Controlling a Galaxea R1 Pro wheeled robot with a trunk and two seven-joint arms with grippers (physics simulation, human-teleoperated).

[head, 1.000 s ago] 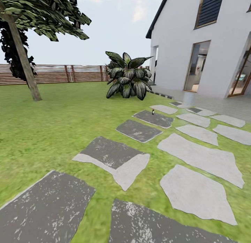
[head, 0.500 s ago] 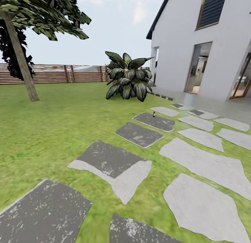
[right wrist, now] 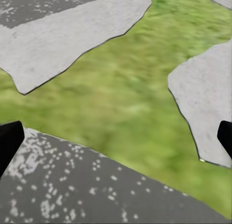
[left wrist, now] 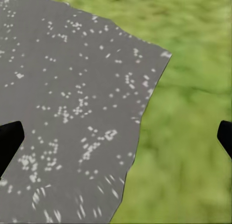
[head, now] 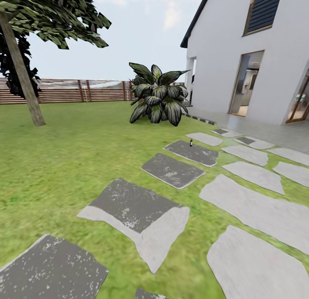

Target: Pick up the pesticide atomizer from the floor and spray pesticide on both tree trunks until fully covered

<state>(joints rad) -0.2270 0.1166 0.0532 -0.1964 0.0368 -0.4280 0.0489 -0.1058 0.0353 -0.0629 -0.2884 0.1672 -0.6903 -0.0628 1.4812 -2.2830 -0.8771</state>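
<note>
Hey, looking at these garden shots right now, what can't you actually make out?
- Pesticide atomizer, head view: too small and far away for cap or band detail.
- Tree, head view: crown cut off by the picture's edges.
- Left gripper and right gripper, wrist views: fingertips cut off at the edges.

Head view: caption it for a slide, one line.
Small dark pesticide atomizer upright on a dark paving stone, broad-leaved shrub behind, grey-brown tree trunk far left.
</note>
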